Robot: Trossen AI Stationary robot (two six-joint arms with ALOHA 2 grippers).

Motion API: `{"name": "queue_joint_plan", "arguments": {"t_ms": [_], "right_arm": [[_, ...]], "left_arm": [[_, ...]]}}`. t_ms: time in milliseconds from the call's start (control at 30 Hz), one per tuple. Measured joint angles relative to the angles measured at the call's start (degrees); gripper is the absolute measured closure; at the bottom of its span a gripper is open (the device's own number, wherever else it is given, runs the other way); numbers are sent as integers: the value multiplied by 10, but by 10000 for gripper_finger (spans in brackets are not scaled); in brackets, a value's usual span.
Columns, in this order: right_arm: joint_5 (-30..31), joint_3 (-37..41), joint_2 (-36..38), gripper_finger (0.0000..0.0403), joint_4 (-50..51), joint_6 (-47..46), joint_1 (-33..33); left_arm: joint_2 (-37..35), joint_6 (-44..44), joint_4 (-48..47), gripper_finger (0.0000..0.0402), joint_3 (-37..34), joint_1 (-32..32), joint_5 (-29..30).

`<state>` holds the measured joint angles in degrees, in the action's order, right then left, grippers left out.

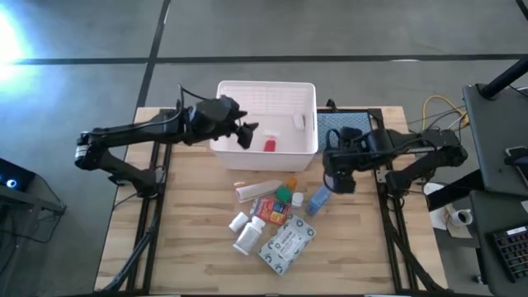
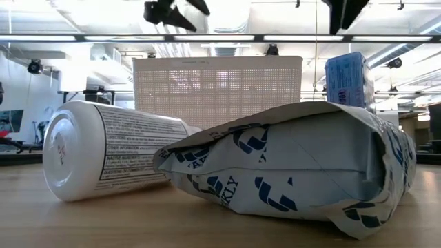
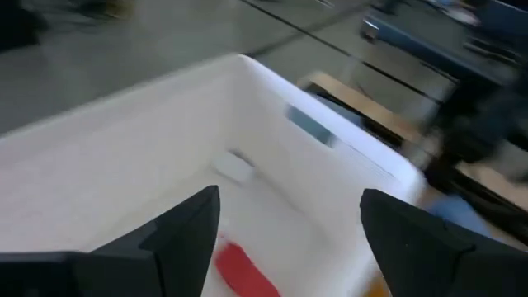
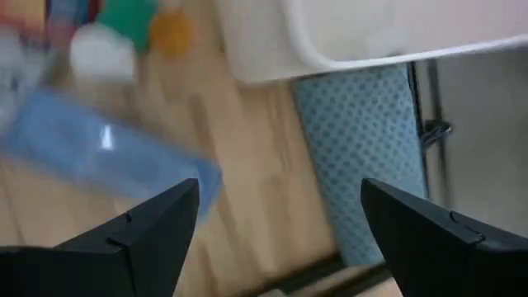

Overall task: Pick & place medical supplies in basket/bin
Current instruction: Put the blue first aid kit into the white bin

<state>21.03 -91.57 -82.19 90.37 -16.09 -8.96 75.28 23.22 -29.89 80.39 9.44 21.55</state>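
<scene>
The white latticed basket [image 1: 266, 97] stands at the table's far middle; a red item [image 1: 269, 145] and a small white item [image 1: 299, 121] lie on its floor. My left gripper [image 1: 246, 134] hovers open over the basket's near-left part, and its wrist view looks down on the red item [image 3: 243, 268]. My right gripper [image 1: 334, 180] is open, above the table right of the basket, beside the blue-white box [image 1: 316, 199]. The other supplies [image 1: 272, 219] lie in a loose pile nearer the front: white bottles, a red-orange box, a grey-white packet [image 1: 286, 243].
A blue-teal textured pad [image 1: 351, 124] lies right of the basket, under the right arm. In the low view a lying white bottle [image 2: 103, 155] and the packet [image 2: 289, 165] fill the foreground. Bare wood shows at the table's left and right near parts.
</scene>
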Motion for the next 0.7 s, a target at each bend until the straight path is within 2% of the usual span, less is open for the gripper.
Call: {"name": "queue_joint_plan", "arguments": {"t_ms": [200,400,700], "right_arm": [[-89,6,-7,75,-23,97,-36],[-91,46,-24,75,-17,298,-90],[-91,92,-60,69,-84,331,-87]], "left_arm": [[-4,4,-34,129,-4,-71,-10],[-3,59,-34,129,-25,-123,-7],[-3,80,-20,129,-30,-170,33]]}}
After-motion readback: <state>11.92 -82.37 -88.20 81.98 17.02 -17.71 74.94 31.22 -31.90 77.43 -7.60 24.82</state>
